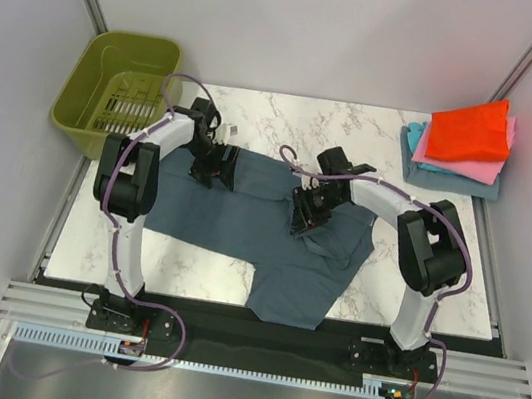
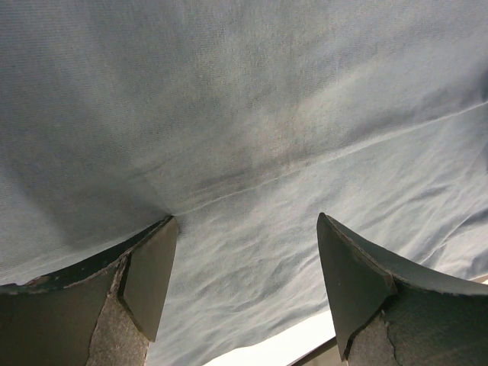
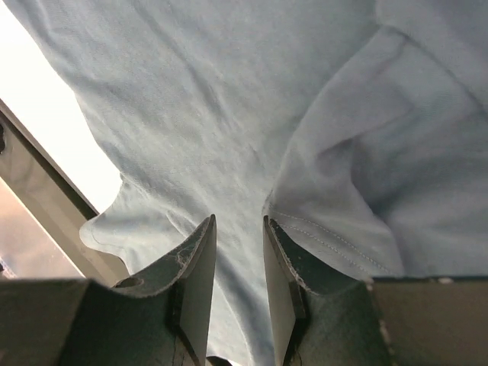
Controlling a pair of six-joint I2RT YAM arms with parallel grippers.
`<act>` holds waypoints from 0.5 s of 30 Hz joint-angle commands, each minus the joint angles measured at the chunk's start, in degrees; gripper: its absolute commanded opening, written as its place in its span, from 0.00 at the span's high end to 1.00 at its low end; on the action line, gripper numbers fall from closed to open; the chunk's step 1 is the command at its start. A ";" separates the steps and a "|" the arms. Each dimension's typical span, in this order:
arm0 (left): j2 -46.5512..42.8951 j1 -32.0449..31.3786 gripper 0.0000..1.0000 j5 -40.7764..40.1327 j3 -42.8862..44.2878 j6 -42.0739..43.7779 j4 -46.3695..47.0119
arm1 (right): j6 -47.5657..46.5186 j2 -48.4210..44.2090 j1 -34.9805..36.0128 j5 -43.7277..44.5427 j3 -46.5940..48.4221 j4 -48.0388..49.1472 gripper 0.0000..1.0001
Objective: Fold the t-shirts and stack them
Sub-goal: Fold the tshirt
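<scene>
Slate shirt (image 1: 242,224) lies spread across the middle of the bench (image 1: 288,122), long axis left–right, directly under both jaws. Left jaws wide open over its far-left part. Right jaws half closed at sleeve hem (image 3: 328,236), right of centre; cannot tell if gripping. Folded stack (image 1: 462,145) sits far right.

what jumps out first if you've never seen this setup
A slate blue-grey t-shirt lies spread and rumpled across the middle of the marble table. At the far right corner sits a bright stack of folded shirts, red-orange on top. An olive-green basket stands at the far left.
</scene>
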 commanded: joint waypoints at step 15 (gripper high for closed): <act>7.39 0.18 0.20 -0.79 14.04 -0.70 -2.90 | 2.84 1.68 -15.32 1.89 5.96 1.70 0.61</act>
